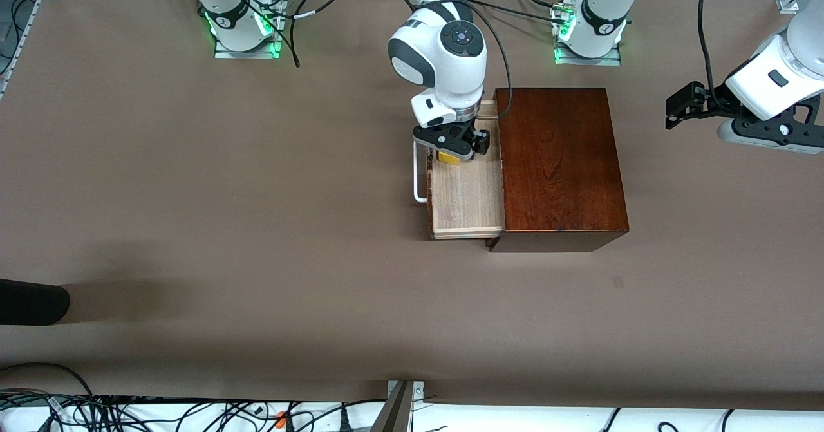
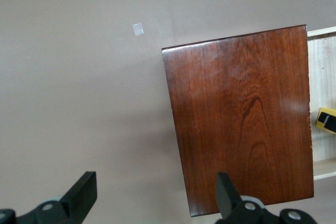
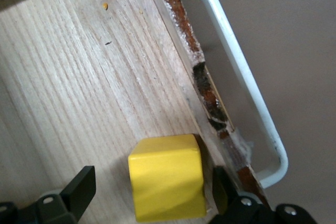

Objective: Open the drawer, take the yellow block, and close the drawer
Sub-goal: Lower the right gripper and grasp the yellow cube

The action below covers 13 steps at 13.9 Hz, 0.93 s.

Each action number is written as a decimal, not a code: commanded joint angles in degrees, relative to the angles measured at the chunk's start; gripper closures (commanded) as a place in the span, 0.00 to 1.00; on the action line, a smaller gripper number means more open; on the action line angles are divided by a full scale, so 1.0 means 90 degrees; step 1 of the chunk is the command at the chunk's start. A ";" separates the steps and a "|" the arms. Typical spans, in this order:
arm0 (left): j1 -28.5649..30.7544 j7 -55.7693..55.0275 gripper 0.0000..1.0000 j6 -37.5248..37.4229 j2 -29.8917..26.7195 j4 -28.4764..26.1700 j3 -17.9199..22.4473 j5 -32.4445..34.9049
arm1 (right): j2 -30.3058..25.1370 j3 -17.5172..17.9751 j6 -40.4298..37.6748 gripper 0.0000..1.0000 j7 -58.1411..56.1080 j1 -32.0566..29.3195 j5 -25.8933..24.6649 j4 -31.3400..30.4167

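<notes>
The drawer of the dark reddish-brown box stands pulled out toward the right arm's end of the table, with its white handle on the front. The yellow block lies on the drawer's pale floor, next to the front panel and the handle. My right gripper is down in the drawer, open, its fingers on either side of the block; one finger is close to it, the other stands apart. My left gripper waits open in the air beside the box.
A dark object juts in at the right arm's end near the front camera. Cables and a metal bracket run along the nearest table edge. A small pale mark lies on the brown cover, nearer the camera than the box.
</notes>
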 commanded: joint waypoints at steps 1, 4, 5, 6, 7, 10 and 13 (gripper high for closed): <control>-0.0035 0.0046 0.00 -0.0026 0.0039 0.0118 0.0032 -0.0136 | 0.0224 -0.0083 0.0128 0.06 -0.0044 0.0072 -0.0092 0.0173; -0.0035 0.0046 0.00 -0.0026 0.0039 0.0118 0.0032 -0.0136 | 0.0225 -0.0083 0.0138 0.42 -0.0035 0.0082 -0.0092 0.0183; -0.0035 0.0046 0.00 -0.0026 0.0049 0.0127 0.0032 -0.0136 | 0.0234 -0.0083 0.0138 0.54 -0.0035 0.0073 -0.0092 0.0173; -0.0035 0.0046 0.00 -0.0026 0.0049 0.0118 0.0032 -0.0136 | 0.0225 -0.0083 0.0138 0.67 -0.0035 0.0073 -0.0092 0.0173; -0.0035 0.0046 0.00 -0.0026 0.0049 0.0127 0.0032 -0.0136 | 0.0215 -0.0093 0.0128 0.80 -0.0045 0.0073 -0.0092 0.0183; -0.0035 0.0046 0.00 -0.0017 0.0049 0.0127 0.0032 -0.0136 | 0.0108 -0.0112 0.0040 0.81 -0.0055 0.0024 -0.0034 0.0260; -0.0035 0.0046 0.00 0.0003 0.0049 0.0127 0.0032 -0.0136 | 0.0001 -0.0103 -0.0437 0.80 -0.0064 -0.0054 0.0025 0.0523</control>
